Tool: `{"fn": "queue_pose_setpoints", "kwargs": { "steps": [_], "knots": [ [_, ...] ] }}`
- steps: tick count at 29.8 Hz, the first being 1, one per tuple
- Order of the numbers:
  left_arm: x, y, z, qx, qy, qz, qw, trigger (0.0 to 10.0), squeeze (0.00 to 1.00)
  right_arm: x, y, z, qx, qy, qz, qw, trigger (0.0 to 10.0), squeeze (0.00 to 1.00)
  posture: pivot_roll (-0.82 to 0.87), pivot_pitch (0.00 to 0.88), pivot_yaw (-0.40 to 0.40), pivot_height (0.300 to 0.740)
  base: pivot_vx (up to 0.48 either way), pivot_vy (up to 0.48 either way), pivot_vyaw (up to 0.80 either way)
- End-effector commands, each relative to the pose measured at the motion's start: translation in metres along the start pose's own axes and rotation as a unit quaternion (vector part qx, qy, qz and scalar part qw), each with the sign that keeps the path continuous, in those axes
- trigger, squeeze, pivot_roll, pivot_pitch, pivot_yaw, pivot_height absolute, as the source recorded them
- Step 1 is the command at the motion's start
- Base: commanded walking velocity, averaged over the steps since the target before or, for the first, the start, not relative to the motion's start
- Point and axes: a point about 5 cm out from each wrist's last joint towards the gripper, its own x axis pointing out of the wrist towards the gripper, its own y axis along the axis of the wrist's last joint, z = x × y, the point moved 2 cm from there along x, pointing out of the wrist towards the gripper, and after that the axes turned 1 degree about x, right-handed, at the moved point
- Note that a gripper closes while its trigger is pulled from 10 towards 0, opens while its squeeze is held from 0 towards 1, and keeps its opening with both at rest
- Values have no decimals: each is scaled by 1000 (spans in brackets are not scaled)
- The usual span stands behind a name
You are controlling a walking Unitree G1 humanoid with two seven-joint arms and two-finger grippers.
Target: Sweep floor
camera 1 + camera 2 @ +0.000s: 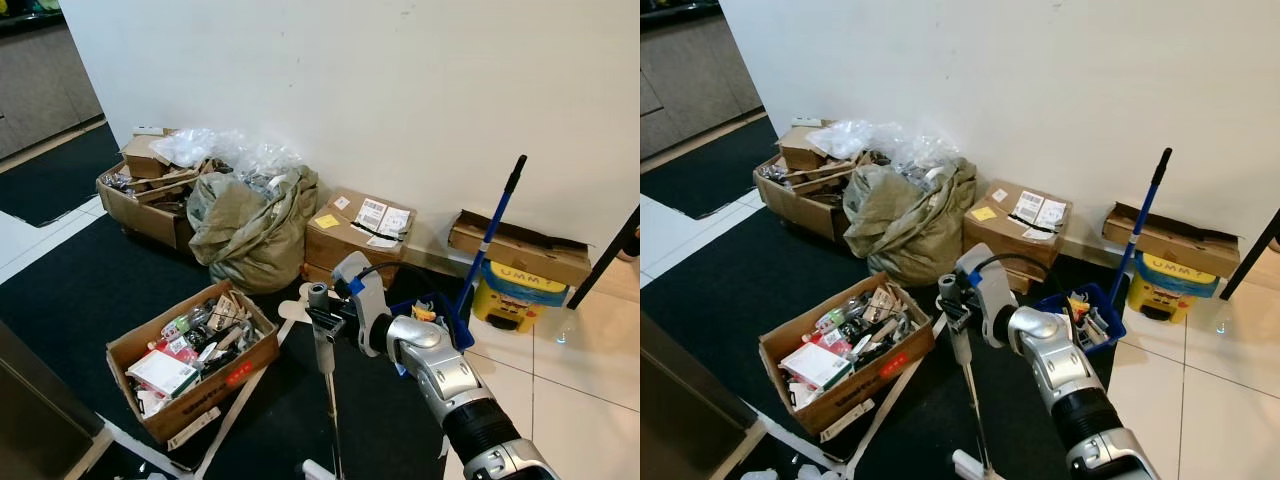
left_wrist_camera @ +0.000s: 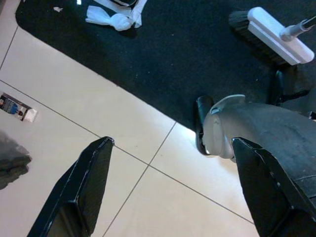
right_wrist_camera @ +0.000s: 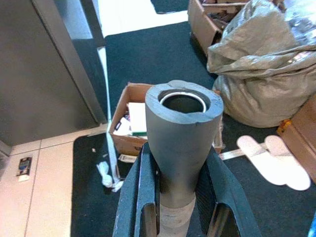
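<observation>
My right gripper [image 1: 322, 322] is shut on the grey grip at the top of a broom handle [image 1: 330, 400], held upright in front of me over the black mat [image 1: 90, 280]. The right wrist view looks down on the hollow grey grip [image 3: 182, 123], with a black finger [image 3: 143, 197] pressed against each side. The broom's white head with black bristles [image 2: 274, 34] rests on the mat by my foot [image 2: 237, 126]. My left gripper [image 2: 173, 145] hangs open above the tiled floor. Crumpled white paper [image 2: 111, 17] lies on the mat and a small packet [image 2: 15, 107] on the tiles.
An open cardboard box of clutter [image 1: 190, 360] sits on the mat to my left. A grey-green sack [image 1: 250, 225] and more boxes [image 1: 355, 235] line the wall. A blue long-handled dustpan [image 1: 487, 250] and a yellow container [image 1: 518, 290] stand at the right. A dark cabinet [image 1: 30, 400] is at near left.
</observation>
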Motion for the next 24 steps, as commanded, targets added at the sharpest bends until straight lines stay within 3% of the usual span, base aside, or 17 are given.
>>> {"fn": "queue_pose_setpoints", "kwargs": {
  "steps": [1,24],
  "knots": [
    [-1,-1,-4,8,2,-2,1000,10000,0,1,8,-4,-4,9,15,1000,10000,0,-65,11,13,740,0,266,0],
    [-1,0,-4,13,-1,-1,1000,10000,0,4,11,-11,5,16,19,1000,10000,0,-89,8,37,740,0,268,0]
  ]
}}
